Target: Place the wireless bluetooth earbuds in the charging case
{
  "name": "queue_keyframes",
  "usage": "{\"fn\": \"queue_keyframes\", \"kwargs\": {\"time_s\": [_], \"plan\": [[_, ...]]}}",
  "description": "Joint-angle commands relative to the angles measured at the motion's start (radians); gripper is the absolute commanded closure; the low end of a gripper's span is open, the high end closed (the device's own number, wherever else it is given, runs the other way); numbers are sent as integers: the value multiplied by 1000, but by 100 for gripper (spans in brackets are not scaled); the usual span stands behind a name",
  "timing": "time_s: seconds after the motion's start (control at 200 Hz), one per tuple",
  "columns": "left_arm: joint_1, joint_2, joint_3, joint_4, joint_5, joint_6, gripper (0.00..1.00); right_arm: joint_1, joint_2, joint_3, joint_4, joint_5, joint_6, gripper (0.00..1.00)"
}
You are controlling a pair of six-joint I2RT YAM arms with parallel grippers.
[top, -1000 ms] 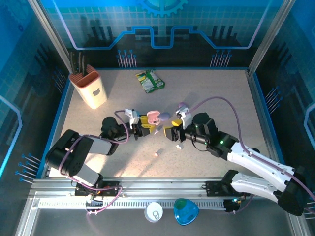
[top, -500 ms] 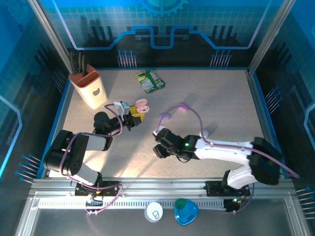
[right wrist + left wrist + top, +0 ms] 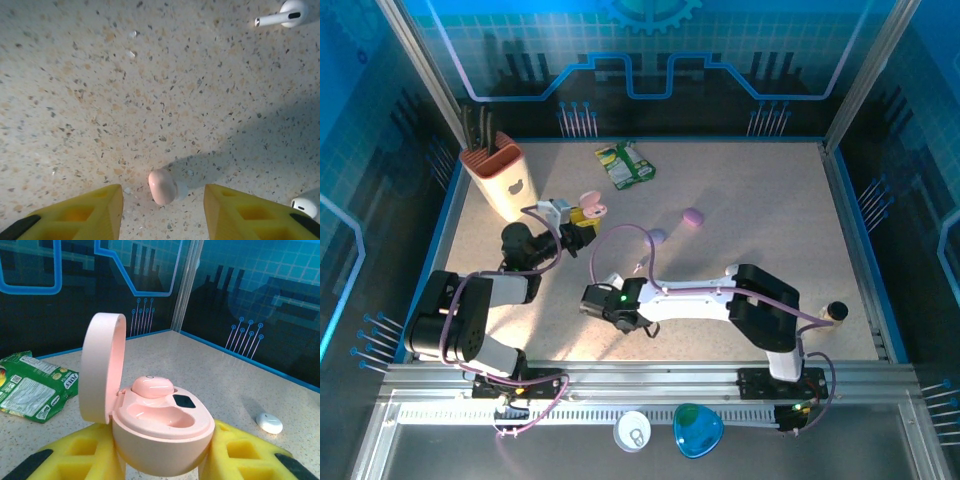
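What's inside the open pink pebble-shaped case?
In the pink plastic case, one pink earbud fills the far slot; the near slot looks empty. The earbud's lower part is hidden.

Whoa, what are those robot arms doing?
The left hand holds a small pink plastic charging case with its lid flipped open. Inside, a seated pink earbud fills one slot and the other is empty. The right hand hangs open over a loose pink earbud on the speckled table, a finger on each side, not touching it.

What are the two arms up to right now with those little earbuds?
Left gripper shut on open pink case, one pink earbud seated. Right gripper open, straddling loose pink earbud on table. White earbud nearby, not blocking.
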Motion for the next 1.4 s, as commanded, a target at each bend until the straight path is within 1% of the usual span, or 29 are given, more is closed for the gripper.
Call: {"fn": "queue_keyframes", "kwargs": {"time_s": [0.0, 0.075, 0.43, 0.515, 0.655, 0.795, 0.875, 0.975, 1.096, 1.231, 1.396], "plan": [[12, -22, 20, 3, -8, 21, 66, 9, 45, 50, -115, 37, 31, 56], [13, -22, 23, 1, -8, 23, 66, 8, 63, 60, -119, 32, 24, 61], [13, -19, 24, -9, -4, 26, 65, 1, 114, 92, -132, 34, -1, 66], [13, -18, 22, -9, -2, 27, 66, -4, 123, 96, -142, 39, -3, 72], [13, -19, 21, -7, 0, 26, 65, -9, 127, 94, -144, 44, -10, 76], [13, -19, 18, -5, 1, 29, 66, -14, 121, 91, -145, 48, -11, 82], [13, -18, 17, -5, 1, 32, 66, -18, 102, 84, -145, 57, -11, 83], [11, -15, 11, 17, 4, 31, 66, -31, 34, 46, -117, 62, -3, 83], [3, 7, 0, 76, 3, 12, 66, -72, -114, -59, 5, 12, 2, 83], [-27, 37, -7, 132, 5, 4, 66, -138, -313, -192, 180, -99, -3, 83], [-96, 68, -14, 186, -12, 20, 67, -230, -542, -313, 366, -240, -4, 83]]}}
